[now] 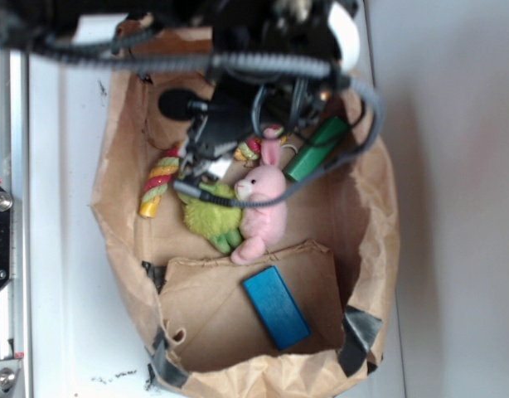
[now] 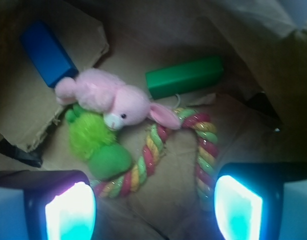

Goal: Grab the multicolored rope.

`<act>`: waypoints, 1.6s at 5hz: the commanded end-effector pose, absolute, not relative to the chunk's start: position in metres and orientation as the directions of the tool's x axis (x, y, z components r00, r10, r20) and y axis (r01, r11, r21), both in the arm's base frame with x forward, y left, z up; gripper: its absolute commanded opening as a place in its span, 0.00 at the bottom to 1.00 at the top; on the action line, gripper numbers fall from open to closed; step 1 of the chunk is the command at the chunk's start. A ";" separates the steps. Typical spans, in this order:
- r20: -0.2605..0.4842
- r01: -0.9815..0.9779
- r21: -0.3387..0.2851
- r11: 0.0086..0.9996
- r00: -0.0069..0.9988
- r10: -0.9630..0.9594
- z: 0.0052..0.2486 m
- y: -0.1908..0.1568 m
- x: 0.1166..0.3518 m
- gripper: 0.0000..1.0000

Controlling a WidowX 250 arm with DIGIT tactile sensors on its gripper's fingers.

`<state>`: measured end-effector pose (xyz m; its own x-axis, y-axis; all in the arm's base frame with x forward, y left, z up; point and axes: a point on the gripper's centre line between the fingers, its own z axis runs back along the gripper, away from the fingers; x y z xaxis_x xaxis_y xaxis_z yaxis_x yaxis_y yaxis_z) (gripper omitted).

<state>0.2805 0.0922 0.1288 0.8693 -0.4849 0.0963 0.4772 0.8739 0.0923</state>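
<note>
Multicolored rope (image 2: 158, 150) lies inside paper bag (image 1: 366, 199), ungrasped.

No readable text anywhere here: no labels, brands, numbers or signs on any surface in either view.

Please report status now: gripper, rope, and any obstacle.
Gripper open, empty, above the bag. Multicolored rope not grabbed, lying bent below. Green plush toy overlaps one rope end; pink bunny ear touches it.
</note>
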 end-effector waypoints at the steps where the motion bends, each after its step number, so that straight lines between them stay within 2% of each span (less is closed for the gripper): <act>1: 0.109 0.541 0.197 0.818 0.817 -0.567 0.124 0.094 0.278 1.00; 2: 0.120 0.593 0.210 0.778 0.774 -0.622 0.128 0.077 0.266 1.00; 3: 0.136 0.599 0.205 0.774 0.766 -0.628 0.135 0.075 0.267 1.00; 4: 0.104 0.591 0.219 0.776 0.777 -0.621 0.126 0.086 0.277 1.00; 6: 0.089 0.589 0.276 0.760 0.771 -0.630 0.110 0.105 0.295 1.00; 8: 0.125 0.619 0.338 0.708 0.717 -0.686 0.114 0.112 0.281 1.00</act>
